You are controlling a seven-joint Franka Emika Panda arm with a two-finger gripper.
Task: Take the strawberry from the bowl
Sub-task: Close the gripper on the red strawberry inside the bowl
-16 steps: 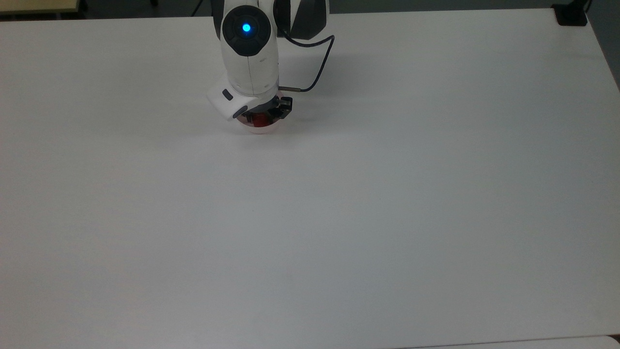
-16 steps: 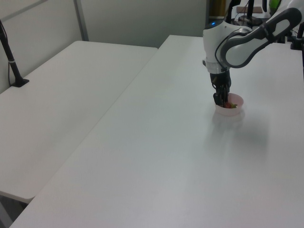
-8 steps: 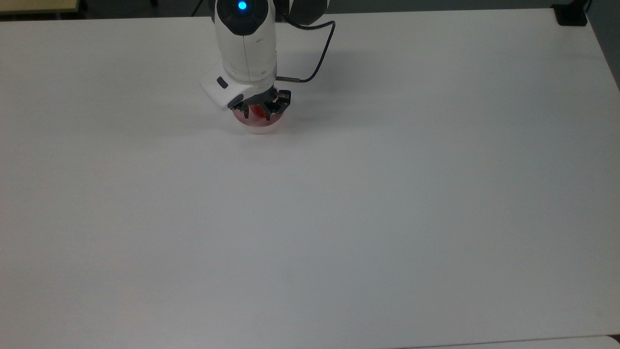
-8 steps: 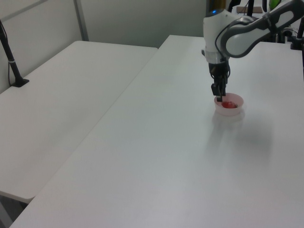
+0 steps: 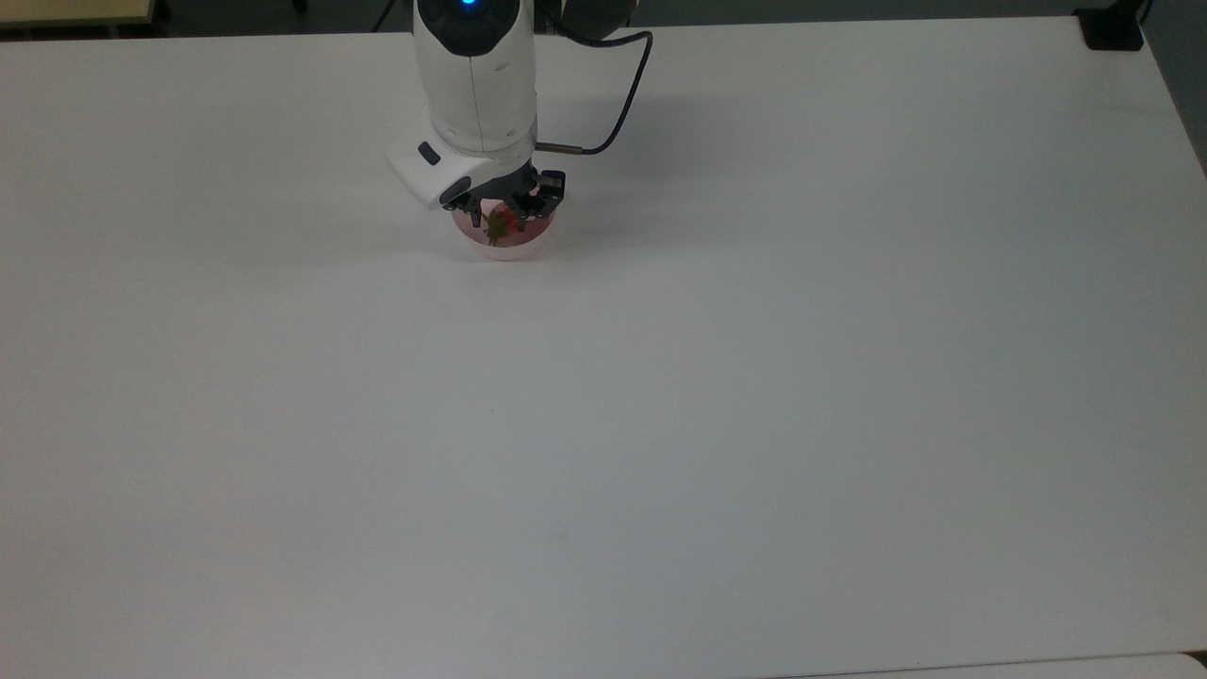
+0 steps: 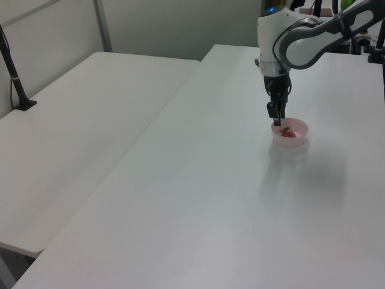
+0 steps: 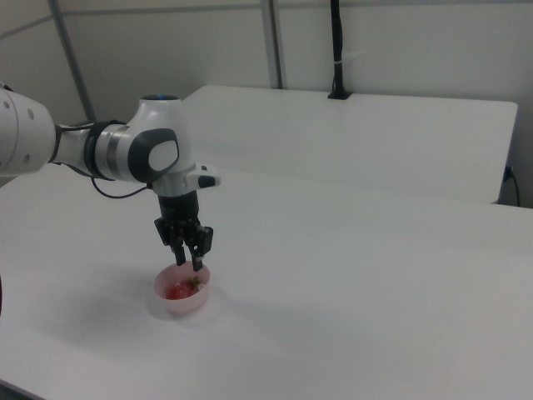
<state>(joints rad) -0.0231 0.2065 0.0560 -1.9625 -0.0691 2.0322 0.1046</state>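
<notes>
The pale pink bowl (image 5: 509, 247) (image 6: 291, 139) (image 7: 179, 302) stands on the white table near the top view's far edge. Inside it lies the red strawberry (image 5: 503, 226) (image 6: 289, 133) (image 7: 176, 291), its green cap showing. My gripper (image 5: 498, 217) (image 6: 275, 119) (image 7: 188, 259) hangs just above the bowl's rim, pointing straight down. Its fingers are open with a small gap and hold nothing. In the left view the fingertips sit over the bowl's left edge.
The white table (image 5: 660, 424) stretches wide around the bowl. A second white table (image 6: 78, 120) stands alongside in the left view. A black post (image 6: 15, 75) rises from it. A dark cable (image 5: 627, 104) loops from the arm's wrist.
The gripper was down inside the bowl around the strawberry; it has risen clear of the rim. The strawberry stays in the bowl and its green cap now shows.
</notes>
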